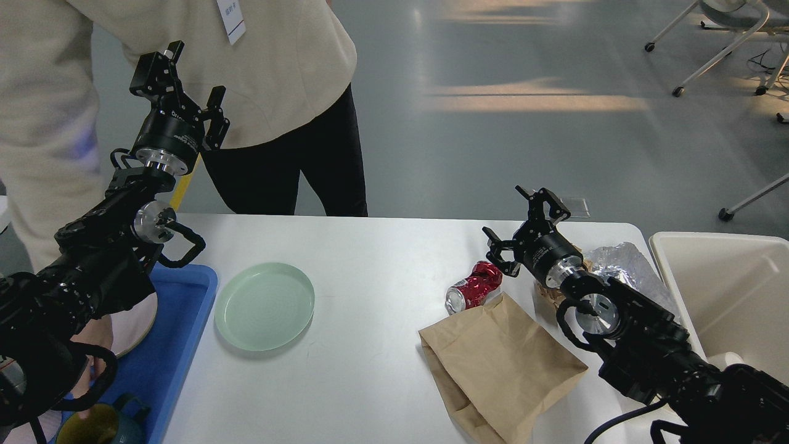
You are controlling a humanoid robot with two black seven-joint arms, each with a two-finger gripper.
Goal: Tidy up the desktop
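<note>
The white desktop (370, 259) holds a pale green plate (265, 306) at the left, beside the blue tray. A crushed red can (473, 287) lies right of centre, with a brown paper bag (499, 364) in front of it and crumpled foil (619, 262) to the right. My left gripper (185, 83) is open and empty, raised high above the table's far left, in front of a person. My right gripper (524, 222) is open and empty, just above and behind the can.
A blue tray (179, 345) at the left edge holds a pinkish plate (132, 324) and a teal mug (105, 425). A cream bin (727, 290) stands at the right edge. A person in a cream sweater (277, 74) stands behind the table.
</note>
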